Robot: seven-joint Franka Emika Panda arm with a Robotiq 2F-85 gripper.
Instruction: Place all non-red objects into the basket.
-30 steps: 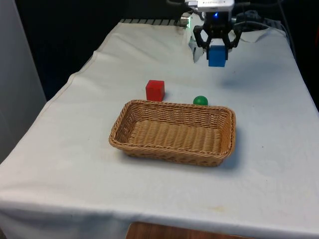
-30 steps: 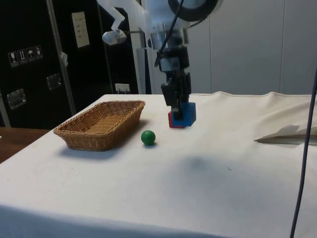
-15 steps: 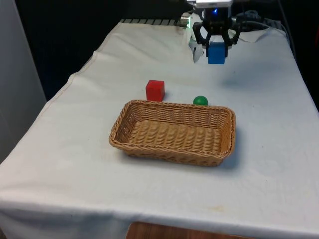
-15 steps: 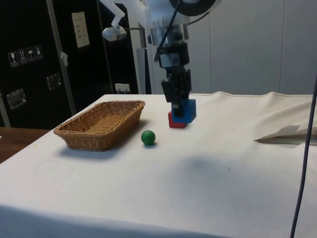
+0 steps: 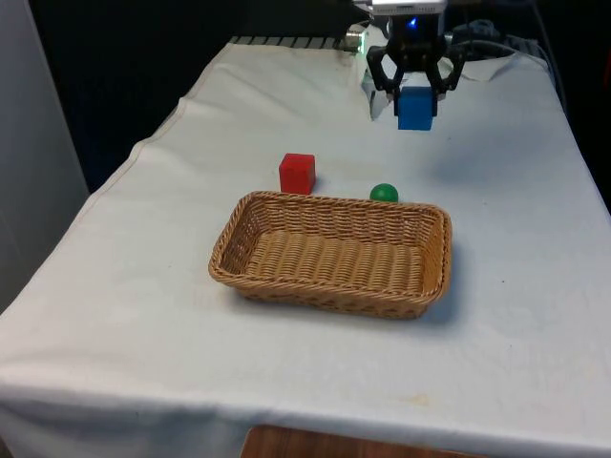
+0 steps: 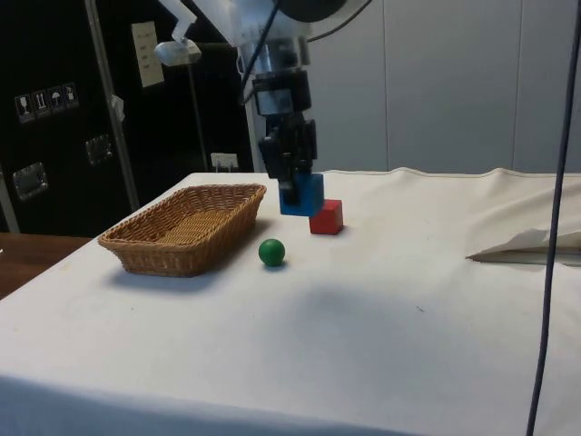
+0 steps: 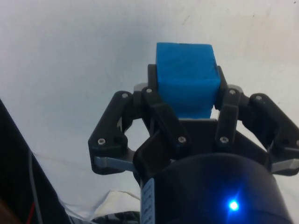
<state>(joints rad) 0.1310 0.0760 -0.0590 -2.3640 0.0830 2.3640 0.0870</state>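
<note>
My gripper [image 5: 415, 93] [image 6: 292, 180] [image 7: 186, 88] is shut on a blue cube [image 5: 415, 107] [image 6: 301, 194] [image 7: 187, 79] and holds it in the air above the white cloth, beyond the basket. The woven wicker basket [image 5: 333, 253] [image 6: 182, 227] sits mid-table with nothing in it. A green ball [image 5: 384, 193] [image 6: 271, 252] rests on the cloth just behind the basket's far rim. A red cube [image 5: 297, 173] [image 6: 326, 217] stands on the cloth behind the basket, toward the front view's left.
A crumpled white sheet [image 6: 526, 245] lies on the cloth at the side view's right edge. The table's edges fall away at the front view's left [image 5: 115, 181] and near side.
The gripper with the blue cube rose a little, then came towards the basket; in the side view it has moved left, uncovering the red cube.
</note>
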